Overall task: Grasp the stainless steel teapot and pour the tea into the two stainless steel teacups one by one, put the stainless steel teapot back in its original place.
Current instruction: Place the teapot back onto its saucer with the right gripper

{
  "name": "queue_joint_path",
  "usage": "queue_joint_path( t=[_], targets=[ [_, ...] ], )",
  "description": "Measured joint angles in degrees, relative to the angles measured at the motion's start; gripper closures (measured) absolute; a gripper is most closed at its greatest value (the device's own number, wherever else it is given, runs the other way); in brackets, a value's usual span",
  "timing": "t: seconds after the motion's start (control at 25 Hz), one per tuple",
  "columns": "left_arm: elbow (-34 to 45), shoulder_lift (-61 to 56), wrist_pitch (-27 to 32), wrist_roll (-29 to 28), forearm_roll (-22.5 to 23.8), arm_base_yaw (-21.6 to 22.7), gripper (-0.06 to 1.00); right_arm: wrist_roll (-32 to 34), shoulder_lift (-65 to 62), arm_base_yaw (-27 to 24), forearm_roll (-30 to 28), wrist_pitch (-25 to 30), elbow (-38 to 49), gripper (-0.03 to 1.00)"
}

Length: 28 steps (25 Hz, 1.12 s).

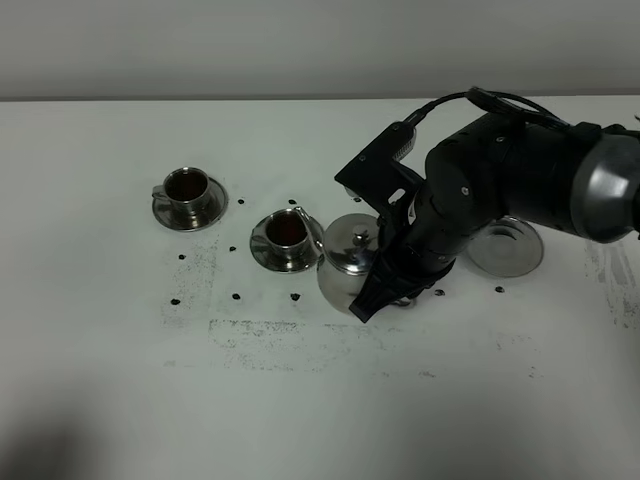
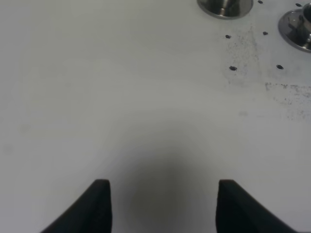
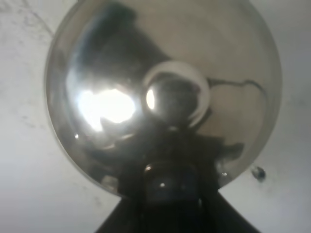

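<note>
The stainless steel teapot [image 1: 347,268] is held right beside the right-hand teacup [image 1: 288,231], with its spout close to that cup's rim. My right gripper [image 1: 388,284] is shut on the teapot's handle. In the right wrist view the teapot's domed lid and knob [image 3: 176,95] fill the frame above the gripper [image 3: 165,191]. Both teacups hold dark tea; the other cup [image 1: 187,188] stands further left on its saucer. The flat steel plate [image 1: 506,247] lies bare behind my right arm. My left gripper [image 2: 163,206] is open and empty over bare table.
Small dark specks and grey smudges mark the white table [image 1: 330,400] around the cups. The left wrist view shows the edges of the two saucers [image 2: 226,7] [image 2: 295,28] far from the left gripper. The table's back edge meets a pale wall.
</note>
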Motion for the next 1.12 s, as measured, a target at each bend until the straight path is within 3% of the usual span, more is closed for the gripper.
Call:
queue_joint_path(
  t=[0.24,0.68,0.92,1.12],
  targets=[
    [0.00,0.00,0.00,0.00,0.00,0.00,0.48,0.14,3.02,1.48,0.19,-2.96,0.00,0.77],
    [0.00,0.00,0.00,-0.07,0.00,0.00,0.48,0.43,3.68,1.22,-0.05,-2.96,0.00,0.77],
    [0.00,0.00,0.00,-0.07,0.00,0.00,0.48,4.67,-5.51,-3.15,-2.53,-1.31,3.88,0.77],
    [0.00,0.00,0.00,-0.07,0.00,0.00,0.48,8.24,-12.73,-10.57,-3.54,-2.78,11.06,0.77]
  ],
)
